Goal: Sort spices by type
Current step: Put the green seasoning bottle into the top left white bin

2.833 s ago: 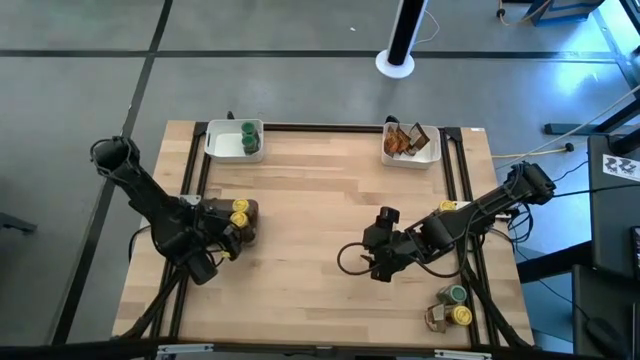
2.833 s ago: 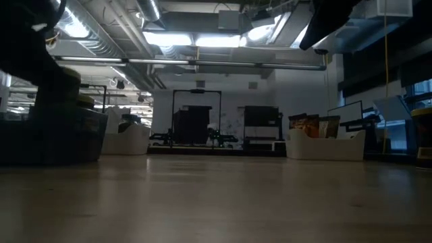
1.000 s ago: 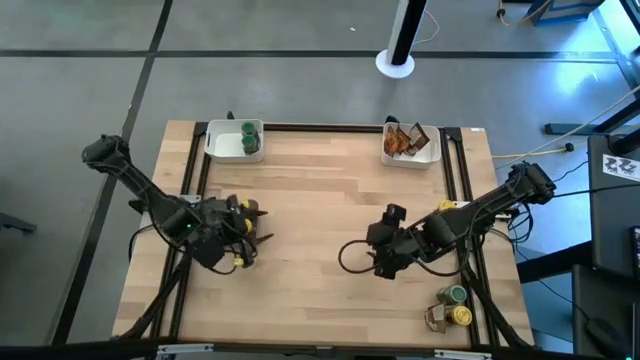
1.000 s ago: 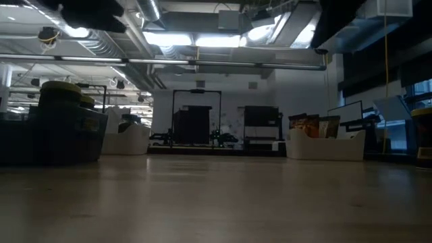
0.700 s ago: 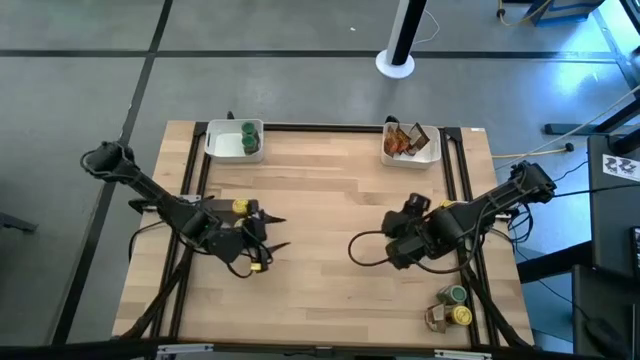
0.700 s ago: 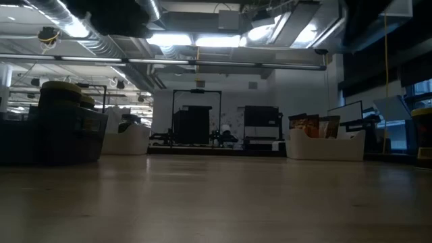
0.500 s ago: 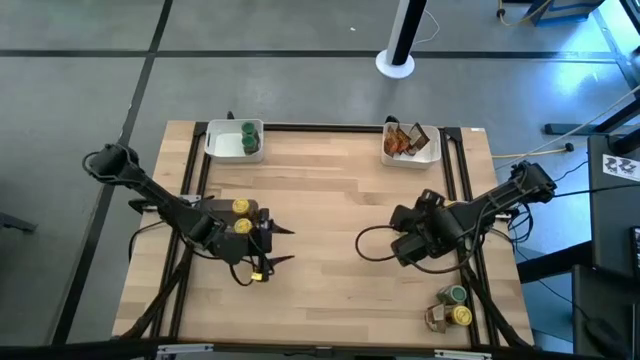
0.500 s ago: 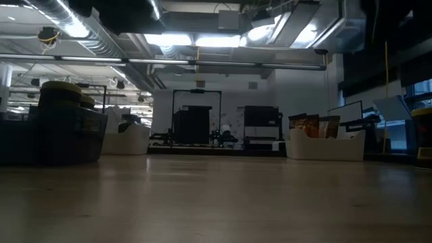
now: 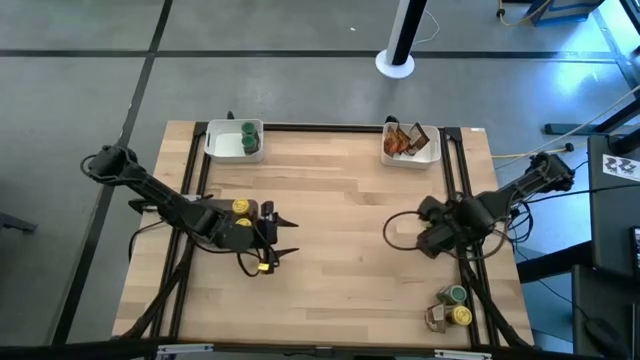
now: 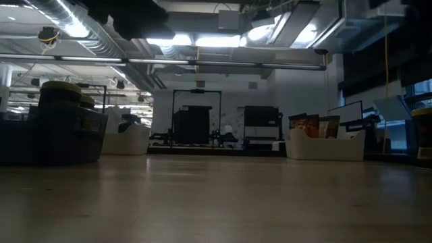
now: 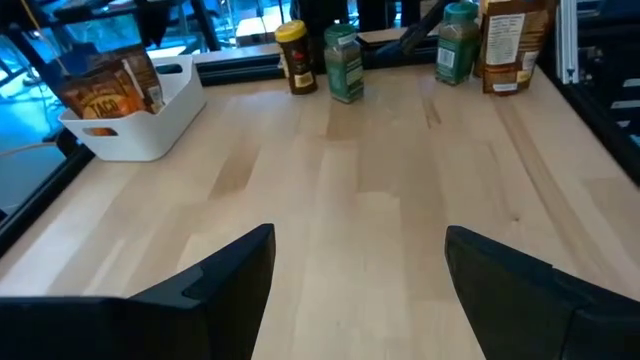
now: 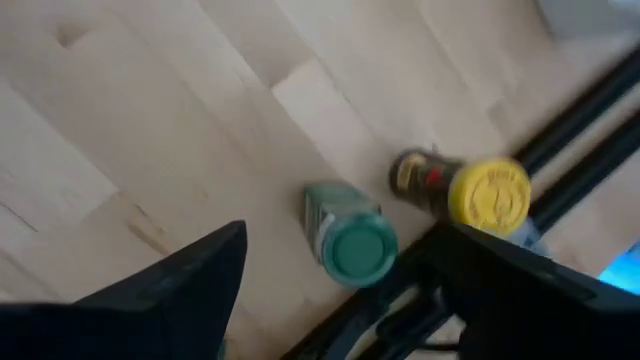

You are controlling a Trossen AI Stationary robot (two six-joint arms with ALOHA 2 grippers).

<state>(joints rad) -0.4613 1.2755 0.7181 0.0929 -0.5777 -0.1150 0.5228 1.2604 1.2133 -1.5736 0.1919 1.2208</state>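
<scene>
My left gripper (image 9: pixel 282 238) is open and empty over the table's middle left, just right of the dark tray (image 9: pixel 215 212), where a yellow-lidded jar (image 9: pixel 240 207) stands. My right gripper (image 9: pixel 428 238) is open and empty near the table's right side, above the table. In its wrist view (image 12: pixel 340 300), a green-lidded jar (image 12: pixel 350 240) and a yellow-lidded jar (image 12: pixel 480 190) stand below it. They stand about midway along the table's right side. Green-lidded jars sit in the far left white tray (image 9: pixel 234 140), and packets sit in the far right one (image 9: pixel 410 145).
The left wrist view looks across bare wood to the packet tray (image 11: pixel 120 100), a yellow-lidded jar (image 11: pixel 291 58), two green-lidded jars (image 11: pixel 343 65) and a packet (image 11: pixel 510 45) along the right edge. Black rails run along the table's left and right sides (image 9: pixel 462 170).
My left gripper has moved from the dark tray toward the table's right, out over bare wood. My right gripper has drawn back toward the table's right edge. The jars, packets and trays have stayed where they were.
</scene>
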